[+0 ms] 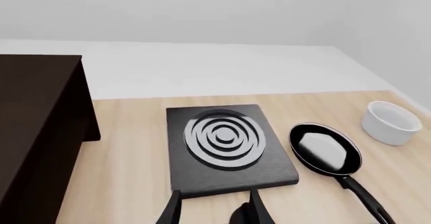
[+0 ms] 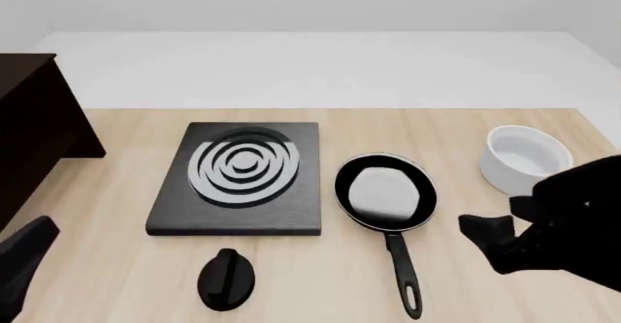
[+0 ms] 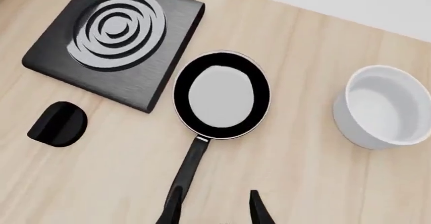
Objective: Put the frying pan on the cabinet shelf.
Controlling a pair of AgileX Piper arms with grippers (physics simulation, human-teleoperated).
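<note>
Front view: one frying pan [image 2: 385,193]; one bowl [image 2: 524,158]

A simulated kitchen mock-up: a pale wooden table [image 2: 116,279] against plain white walls carries a black hob [image 2: 238,178] at centre, a frying pan [image 2: 385,193] beside it, a white bowl [image 2: 524,158] at right and a dark cabinet [image 2: 29,134] at left.

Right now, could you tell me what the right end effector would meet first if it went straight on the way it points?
Probably the frying pan; its handle lies just ahead of the right end effector, though depth is uncertain.
</note>
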